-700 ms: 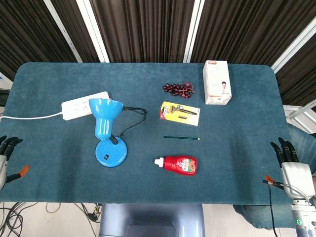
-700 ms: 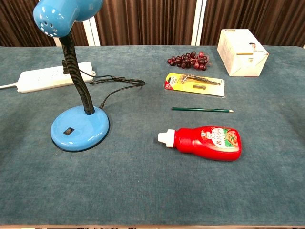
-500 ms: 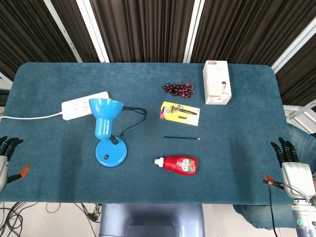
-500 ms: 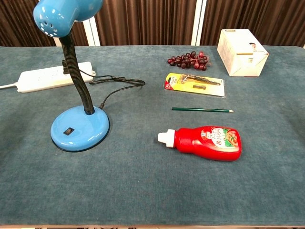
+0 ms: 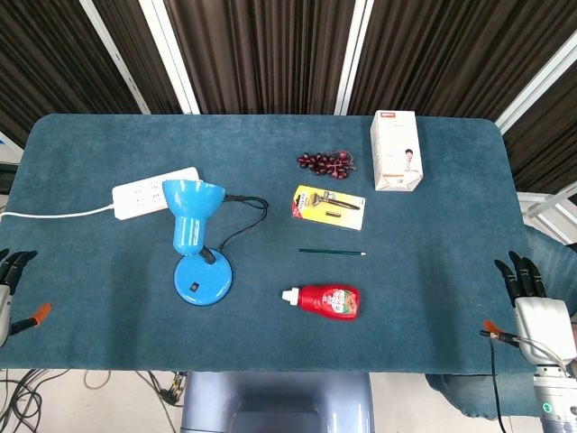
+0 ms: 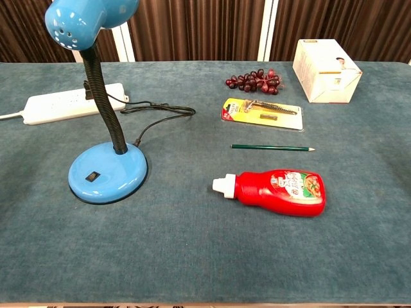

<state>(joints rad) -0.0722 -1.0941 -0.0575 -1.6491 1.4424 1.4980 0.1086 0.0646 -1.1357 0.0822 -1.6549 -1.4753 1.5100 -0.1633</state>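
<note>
Dark pleated curtains back a teal felt-covered table [image 5: 433,225], where a red plastic ketchup bottle [image 5: 327,301] lies on its side near the front edge, right of a blue gooseneck desk lamp [image 5: 196,239]. Only the head view shows the hands: the left hand [image 5: 5,290] at the near left edge and the right hand [image 5: 534,302] at the near right edge, both empty with fingers extended and slightly apart, well away from the bottle. The chest view shows more of the lamp's black flexible neck [image 6: 104,102].

The blue-covered table [image 5: 99,343] carries a lamp [image 5: 199,242], power strip [image 5: 144,192], grapes [image 5: 326,162], box [image 5: 395,150], pencil [image 5: 332,252], ketchup bottle [image 5: 328,300] and, seemingly, a packaged razor [image 5: 329,207].
</note>
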